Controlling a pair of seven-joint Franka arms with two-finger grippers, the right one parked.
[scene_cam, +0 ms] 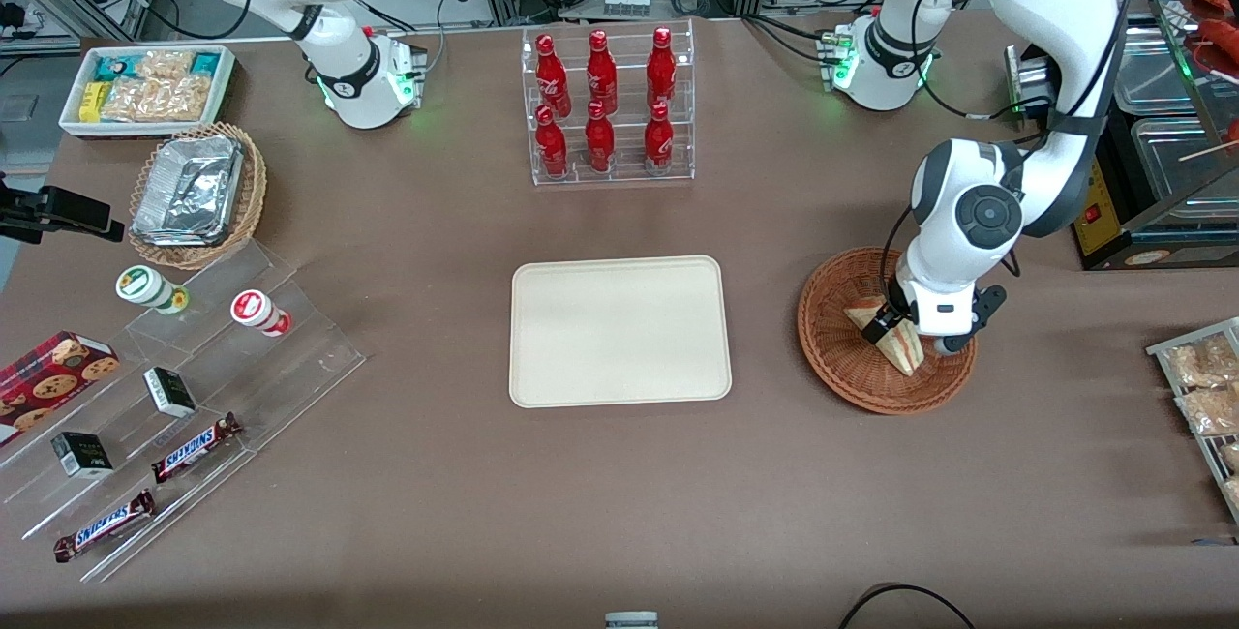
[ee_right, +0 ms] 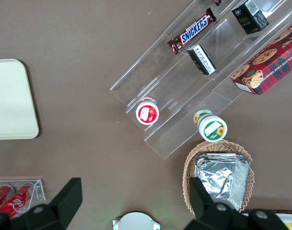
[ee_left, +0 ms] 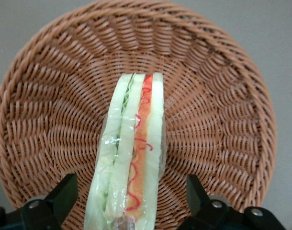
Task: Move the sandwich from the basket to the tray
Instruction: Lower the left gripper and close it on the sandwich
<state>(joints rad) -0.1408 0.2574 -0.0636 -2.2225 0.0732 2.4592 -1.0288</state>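
At the front view's right, the open gripper [scene_cam: 895, 331] is above the sandwich [scene_cam: 892, 337] in the basket [scene_cam: 832, 358], fingers [ee_left: 64, 194] flanking its long axis.

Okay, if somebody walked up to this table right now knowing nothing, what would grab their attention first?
Probably the working arm's claw above the reddish-brown basket, its open fingers on either side of the wrapped sandwich without touching it. Next, the bare cream tray at mid-table beside that basket. Then the clear rack of six red bottles, farther from the front camera than the tray.
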